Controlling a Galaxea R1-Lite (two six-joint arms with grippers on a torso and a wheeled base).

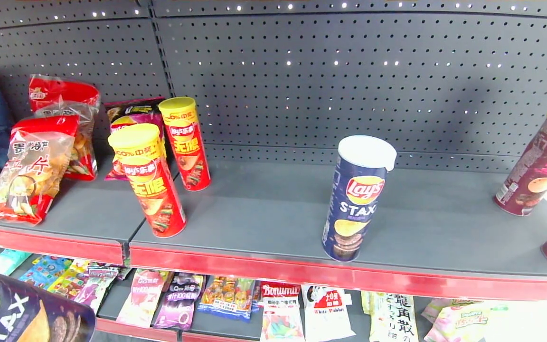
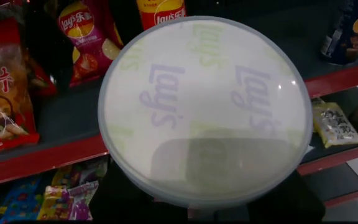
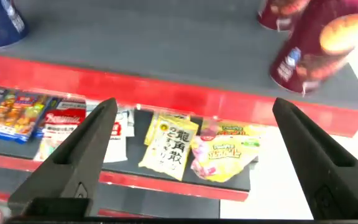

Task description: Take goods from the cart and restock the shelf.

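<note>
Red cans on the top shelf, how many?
2. Front can stands near the shelf edge; rear can behind it, by the purple bag. More may hide behind bags.

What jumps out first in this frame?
A navy chip can stands alone on the shelf, white lid on. Two red cans stand to its left, by snack bags. A second navy can shows at the head view's lower left corner, its pale lid close before the left wrist camera.

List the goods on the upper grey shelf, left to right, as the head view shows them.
Red crinkly plastic snack bag → front red cardboard tube with yellow lid → rear red tube with yellow lid → navy tube with white lid → maroon tube with yellow lid.
</note>
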